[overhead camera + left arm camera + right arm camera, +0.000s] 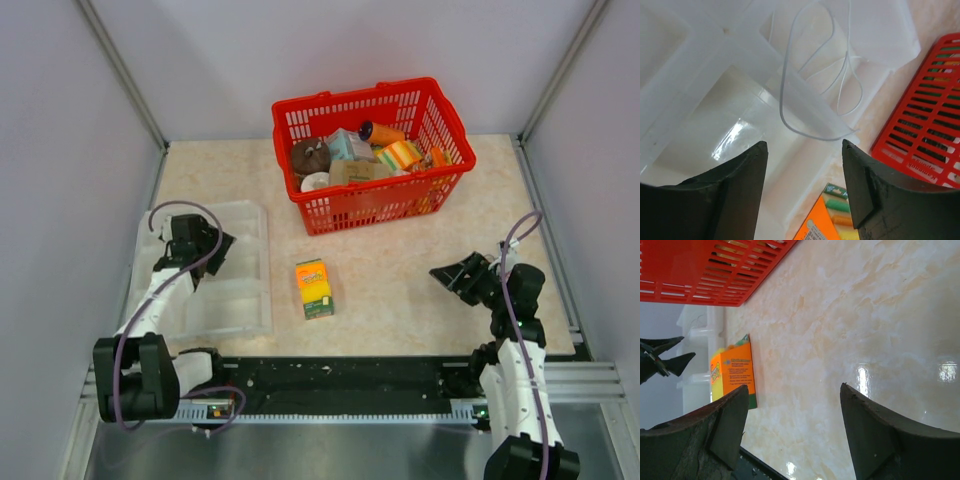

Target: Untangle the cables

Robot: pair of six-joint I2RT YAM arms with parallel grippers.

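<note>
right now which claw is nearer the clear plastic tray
Left. The left claw hangs open right over the clear tray; the right claw is far off on the other side, beyond the orange box.

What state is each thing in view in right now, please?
Left pincer: open, empty, above the clear tray.
Right pincer: open, empty.
Red basket: upright, filled with items.
Orange box: lying flat.
Thin white wire: loosely looped in the tray.

End effector (794,387) spread — orange box (737,375) near red basket (700,270).
</note>
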